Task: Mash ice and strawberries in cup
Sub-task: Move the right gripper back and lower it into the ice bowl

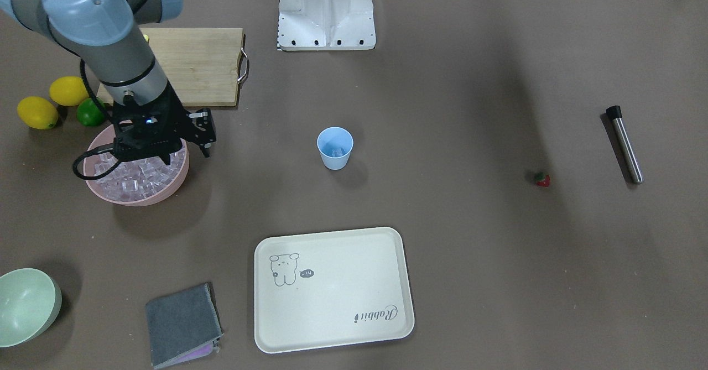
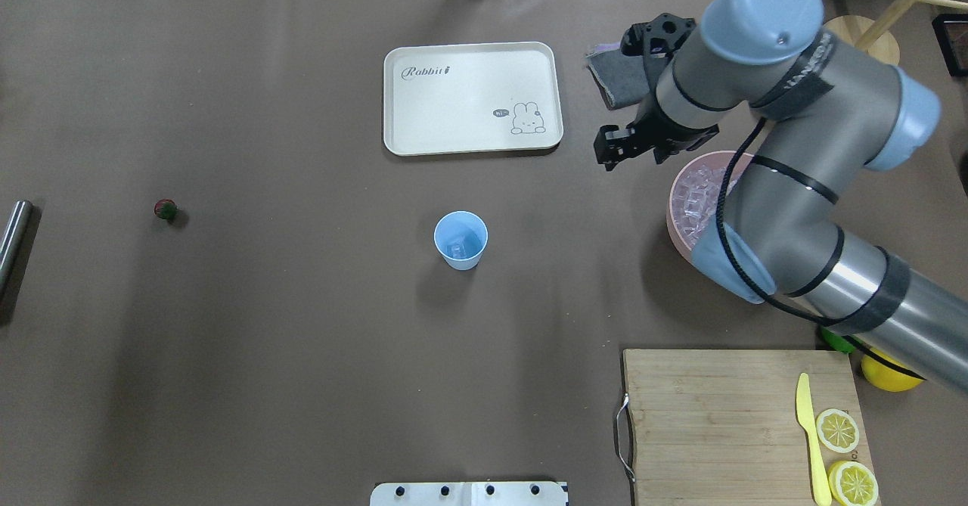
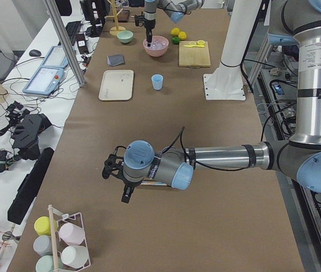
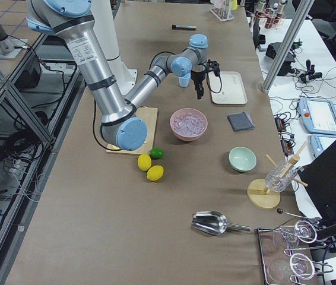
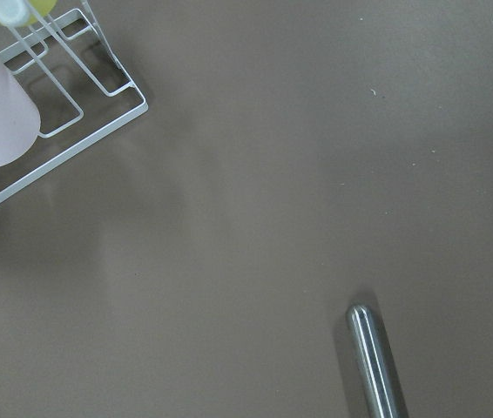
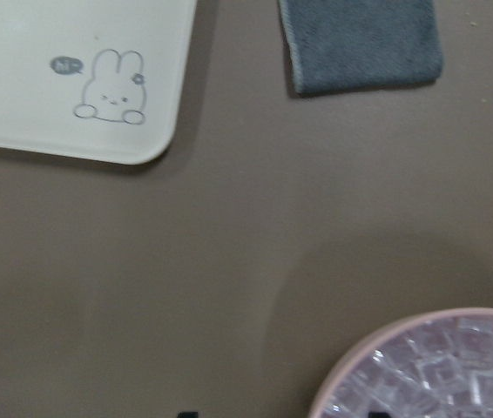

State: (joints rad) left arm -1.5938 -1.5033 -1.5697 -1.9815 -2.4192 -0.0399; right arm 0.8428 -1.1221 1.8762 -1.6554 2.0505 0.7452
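Finds the cup (image 1: 334, 149) upright mid-table with a little ice (image 2: 456, 249) inside, the strawberry (image 1: 542, 180) well apart near a metal rod (image 1: 625, 144), the right gripper (image 1: 148, 147) above the ice-filled pink bowl (image 1: 166, 193), part open, and cannot tell the left gripper's opening, its fingers being hidden or too small.

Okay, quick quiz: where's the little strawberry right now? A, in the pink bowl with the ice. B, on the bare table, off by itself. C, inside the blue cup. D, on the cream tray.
B: the strawberry lies on the bare table, well apart from the cup.
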